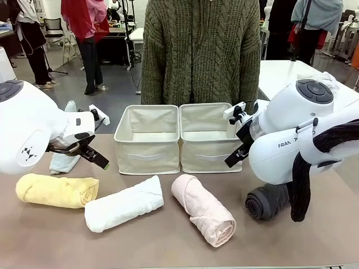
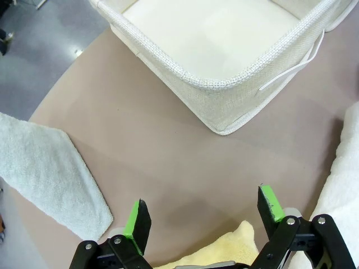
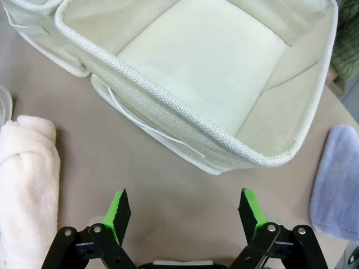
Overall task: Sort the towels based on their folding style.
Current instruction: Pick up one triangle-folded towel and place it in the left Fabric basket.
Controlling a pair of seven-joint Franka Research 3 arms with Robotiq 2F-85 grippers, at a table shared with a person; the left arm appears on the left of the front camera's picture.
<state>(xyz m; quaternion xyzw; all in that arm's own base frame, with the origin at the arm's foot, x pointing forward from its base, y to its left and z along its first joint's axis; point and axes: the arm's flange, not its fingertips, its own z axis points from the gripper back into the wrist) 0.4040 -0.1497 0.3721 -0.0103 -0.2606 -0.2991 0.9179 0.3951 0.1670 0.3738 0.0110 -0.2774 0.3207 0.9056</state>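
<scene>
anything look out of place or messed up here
Nothing spilled or damaged. The pink roll looks a little loose, wider at its near end than its far end, and the white roll lies at a slant next to the straighter yellow roll.

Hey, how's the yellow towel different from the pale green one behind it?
The yellow towel is an even cylinder roll; the green towel tapers to a point. The yellow towel is bright yellow, the green towel very pale. The yellow towel lies nearer the robot's edge; the green towel sits behind it, partly hidden by the left arm. Both are terry and rest on the table.
</scene>
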